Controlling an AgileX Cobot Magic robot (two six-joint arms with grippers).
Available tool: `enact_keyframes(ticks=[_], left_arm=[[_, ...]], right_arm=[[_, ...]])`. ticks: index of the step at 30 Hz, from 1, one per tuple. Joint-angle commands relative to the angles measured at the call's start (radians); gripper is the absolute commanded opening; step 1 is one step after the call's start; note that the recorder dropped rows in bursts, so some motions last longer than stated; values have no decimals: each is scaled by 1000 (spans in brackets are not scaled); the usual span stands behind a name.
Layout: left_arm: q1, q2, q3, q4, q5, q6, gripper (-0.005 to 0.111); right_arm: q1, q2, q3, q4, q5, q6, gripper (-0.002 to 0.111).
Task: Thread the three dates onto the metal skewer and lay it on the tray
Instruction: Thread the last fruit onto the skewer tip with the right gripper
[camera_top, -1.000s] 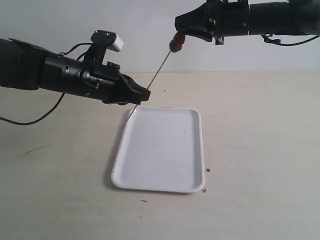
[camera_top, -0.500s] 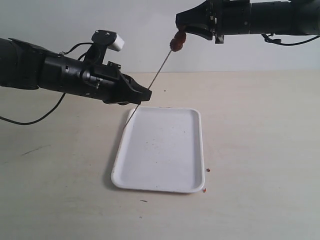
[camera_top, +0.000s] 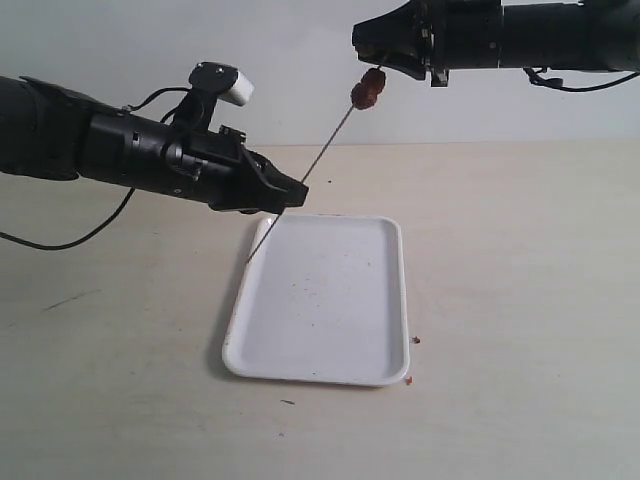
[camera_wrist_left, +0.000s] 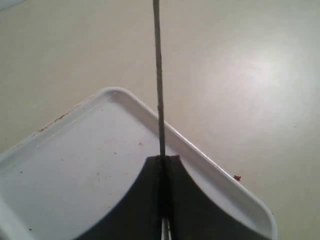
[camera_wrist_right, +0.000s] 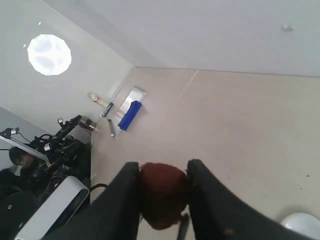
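The metal skewer (camera_top: 310, 170), a thin, straight grey rod, slants up over the pale, matte counter (camera_top: 520, 260). The left jaws are pinched tight on its lower part; in the left wrist view the 2 black halves meet with no gap and the rod (camera_wrist_left: 159, 90) runs straight out from between them. The skewer's bottom end pokes out below that grip, above the far left corner of the tray (camera_top: 320, 300).

The tray is flat, white and rectangular with rounded corners and a low raised rim. It lies on the counter under the left jaws, its smooth face speckled with fine dark flecks (camera_wrist_left: 75, 165). 2 small reddish crumbs (camera_top: 416, 340) sit on the counter by its near right corner.

2 dates (camera_top: 368, 88), roundish, wrinkled and dark red-brown, sit at the skewer's upper tip, high above the counter. The right jaws stand partly apart with a black finger (camera_wrist_right: 125, 200) on each side of the upper date (camera_wrist_right: 162, 192). Whether they press on it I cannot tell.
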Motion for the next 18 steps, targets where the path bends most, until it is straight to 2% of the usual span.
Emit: enact_keyframes(ticks=[1,9,18], left_arm=[[-1,-1,-5,-6,7,5,0],[-1,-1,-5,26,2,-31,0],[1,-1,-5,46,-1,-61,0]], right_arm=[[-3,0,-1,17,-3,-9,31],[-6,0,-1,110,-20,-9,26],[-83,-2,-1,137,-46,-9,26]])
